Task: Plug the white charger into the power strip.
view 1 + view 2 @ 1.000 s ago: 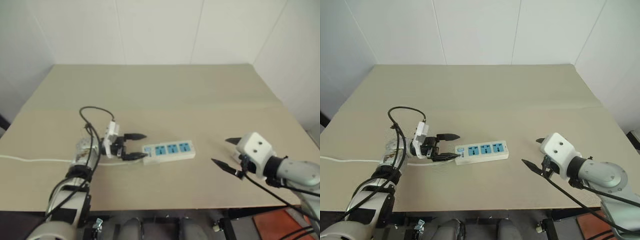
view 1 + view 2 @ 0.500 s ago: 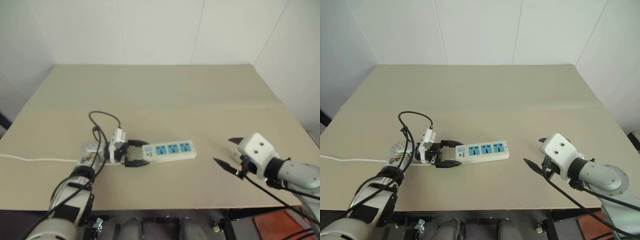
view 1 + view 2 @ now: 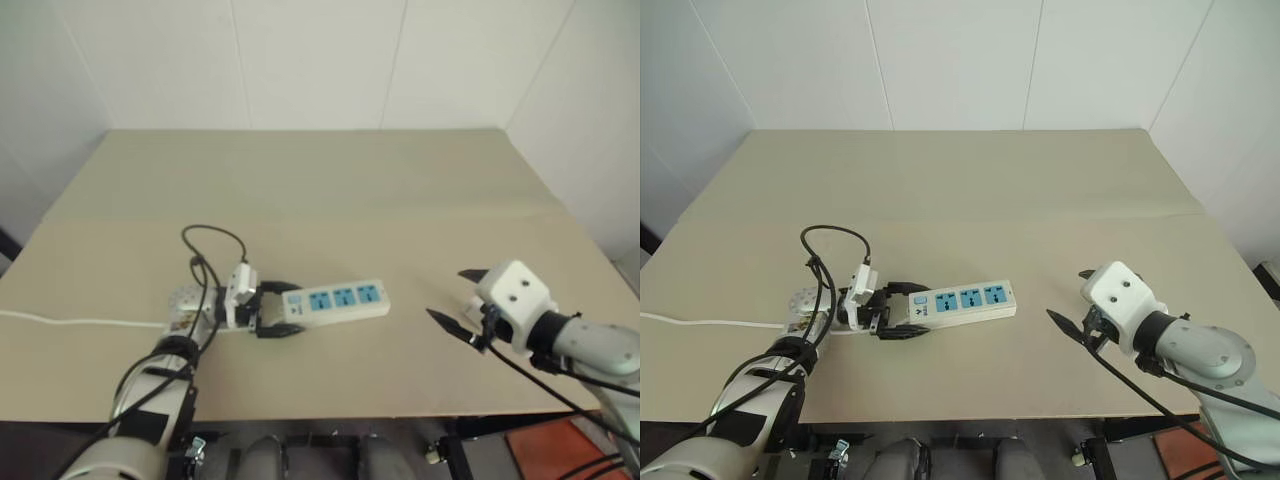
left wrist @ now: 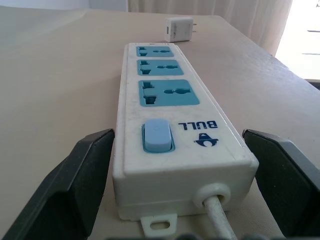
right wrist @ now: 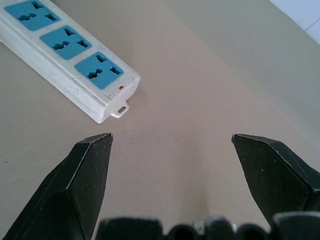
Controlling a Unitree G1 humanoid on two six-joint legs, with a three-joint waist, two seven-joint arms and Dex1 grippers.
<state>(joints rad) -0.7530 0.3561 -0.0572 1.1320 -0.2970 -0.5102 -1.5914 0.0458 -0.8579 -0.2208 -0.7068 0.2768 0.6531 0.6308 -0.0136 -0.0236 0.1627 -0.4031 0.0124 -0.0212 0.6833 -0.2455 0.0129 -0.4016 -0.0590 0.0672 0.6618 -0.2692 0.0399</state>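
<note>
Left gripper [image 3: 281, 311]: low, level, fingers spread, straddling switch end of long white plastic power strip with 3 blue sockets [image 3: 336, 301], mid-tabletop toward front edge. Right gripper [image 3: 459, 299]: raised, spread, empty. Small white cube charger [image 4: 178, 29]: beyond strip's far end.

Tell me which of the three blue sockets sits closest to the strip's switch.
The socket directly next to the light blue switch, at the cord end of the power strip that lies between the open left gripper's fingers; the other two lie farther along.
</note>
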